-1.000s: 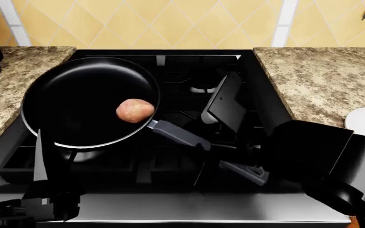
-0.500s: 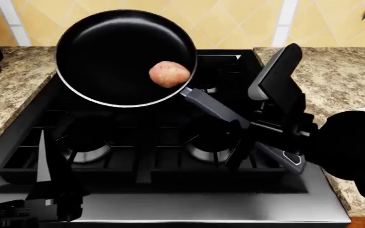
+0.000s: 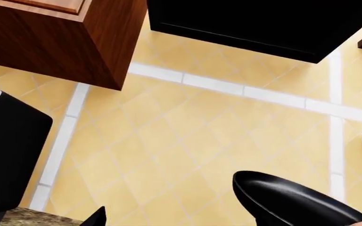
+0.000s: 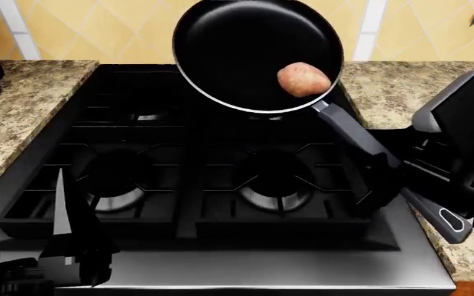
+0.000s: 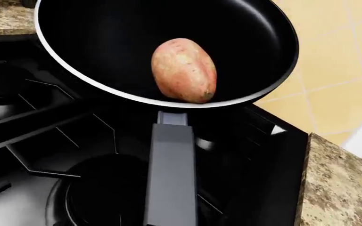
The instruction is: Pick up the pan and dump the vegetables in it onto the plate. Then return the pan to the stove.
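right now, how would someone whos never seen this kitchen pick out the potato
Start at the black gas stove set between two speckled granite counters. Held in the air above its back right part is a round black pan with a silvery rim and a long grey handle. The potato lies inside it, against the rim on the handle side: a small oval, tan-pink, the only pale thing on all that black.
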